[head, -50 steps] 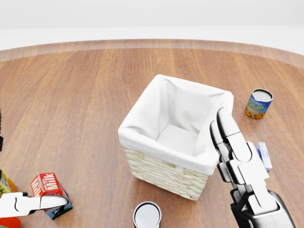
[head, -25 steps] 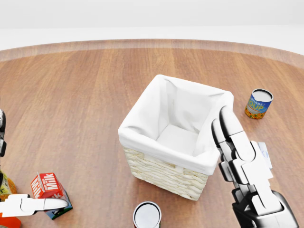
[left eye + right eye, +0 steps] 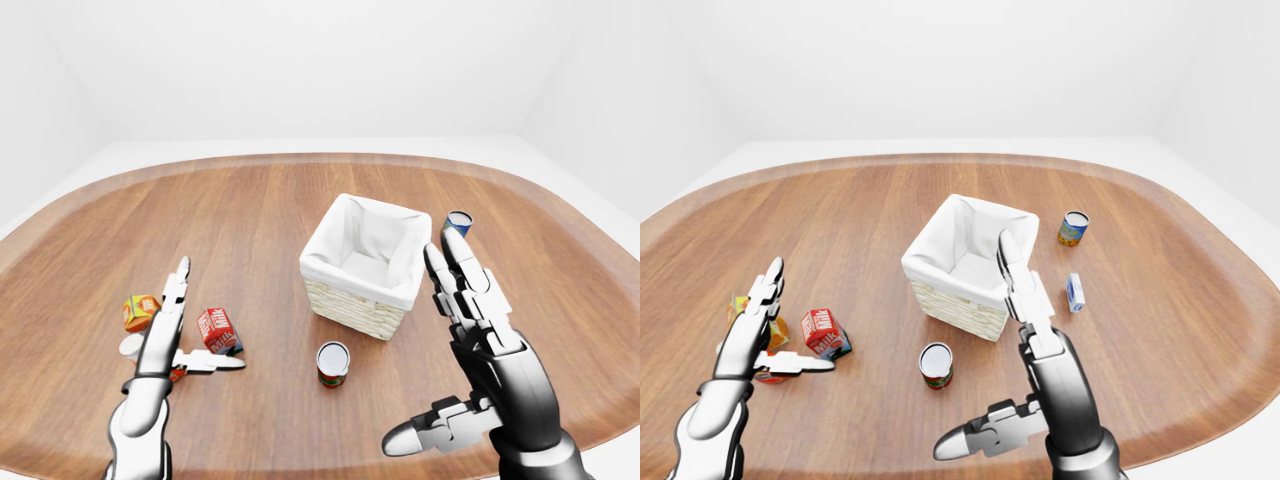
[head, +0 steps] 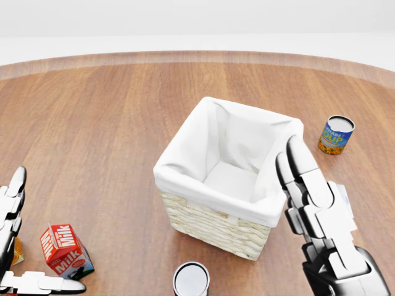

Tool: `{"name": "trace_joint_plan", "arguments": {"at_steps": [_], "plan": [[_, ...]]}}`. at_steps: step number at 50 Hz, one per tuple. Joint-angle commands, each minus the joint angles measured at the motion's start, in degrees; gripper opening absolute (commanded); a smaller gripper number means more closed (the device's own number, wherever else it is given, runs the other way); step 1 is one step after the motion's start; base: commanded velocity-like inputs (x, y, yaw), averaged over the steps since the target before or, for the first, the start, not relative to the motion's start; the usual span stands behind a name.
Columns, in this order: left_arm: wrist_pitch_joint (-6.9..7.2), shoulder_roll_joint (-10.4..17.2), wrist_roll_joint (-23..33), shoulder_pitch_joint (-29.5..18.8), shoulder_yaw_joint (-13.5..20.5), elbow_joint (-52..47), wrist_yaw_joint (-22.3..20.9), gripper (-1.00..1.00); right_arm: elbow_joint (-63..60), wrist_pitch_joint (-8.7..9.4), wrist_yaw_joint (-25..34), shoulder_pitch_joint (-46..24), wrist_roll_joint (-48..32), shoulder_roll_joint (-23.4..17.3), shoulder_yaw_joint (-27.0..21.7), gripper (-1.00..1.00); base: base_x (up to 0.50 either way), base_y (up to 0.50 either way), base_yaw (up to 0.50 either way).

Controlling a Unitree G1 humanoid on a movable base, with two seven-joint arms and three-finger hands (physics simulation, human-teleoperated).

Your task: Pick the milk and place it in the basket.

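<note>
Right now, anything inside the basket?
The basket shows only its white cloth liner; the milk stands on the table outside. The right hand covers the basket's right corner in the head view.

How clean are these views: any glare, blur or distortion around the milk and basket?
Head view: sharp, evenly lit, no glare; milk label readable, faint shadow under the basket. Eye views: wide-angle, table edge bows, right hand looms large.

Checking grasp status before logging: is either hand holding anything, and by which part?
Nothing is held. The left hand stands open beside the milk carton, not closed on it; the right hand is open too.
</note>
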Motion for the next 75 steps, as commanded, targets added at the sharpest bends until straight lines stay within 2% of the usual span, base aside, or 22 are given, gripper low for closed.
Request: {"name": "trace_joint_plan", "arguments": {"at_steps": [1,8,11,19,29,35,48,54,63,71,75], "plan": [[0.0,0.45,2.51,-0.27,-0.44,3.5,0.09,1.0,-0.4,0.0,0.03,0.12,0.02,0.05,0.11,1.0,0.0,0.0,0.0],[0.0,1.39,2.75,-1.76,-1.14,6.88,1.38,1.0,0.13,0.0,-0.15,0.65,-0.14,-0.31,0.69,1.0,0.0,0.0,0.0],[0.0,2.22,4.08,-2.97,-0.71,8.99,3.7,1.0,0.49,0.0,-0.41,0.71,-0.43,-0.58,1.05,1.0,0.0,0.0,0.0],[0.0,2.53,2.01,-3.04,0.07,5.22,2.23,1.0,-0.28,0.0,-0.65,0.91,-0.43,-0.92,1.26,1.0,0.0,0.0,0.0],[0.0,2.44,3.44,-3.28,-1.17,8.34,4.13,1.0,0.32,0.0,-0.57,0.84,-0.21,-1.0,1.16,1.0,0.0,0.0,0.0],[0.0,3.4,3.96,-4.55,-1.59,11.7,5.2,1.0,0.21,0.0,-0.51,0.93,-0.36,-0.89,1.23,1.0,0.0,0.0,0.0],[0.0,3.72,4.11,-5.1,-2.52,13.75,5.95,1.0,0.1,0.0,-0.55,0.56,-0.13,-0.8,0.85,1.0,0.0,0.0,0.0],[0.0,4.31,4.29,-6.01,-2.82,16.62,7.0,1.0,-0.11,0.0,-0.48,0.82,-0.21,-0.76,0.98,1.0,0.0,0.0,0.0],[0.0,6.77,5.59,-10.19,-4.14,27.32,11.07,1.0,-0.38,0.0,-0.55,1.19,-0.23,-0.95,1.28,1.0,0.0,0.0,0.0],[0.0,7.95,6.09,-11.25,-4.97,31.34,12.59,1.0,-1.08,0.0,-0.66,1.44,-0.2,-1.18,1.53,1.0,0.0,0.0,0.0],[0.0,8.65,8.06,-11.24,-5.4,32.98,14.58,1.0,-1.13,0.0,-0.7,1.41,-0.17,-1.2,1.53,1.0,0.0,0.0,0.0]]}}
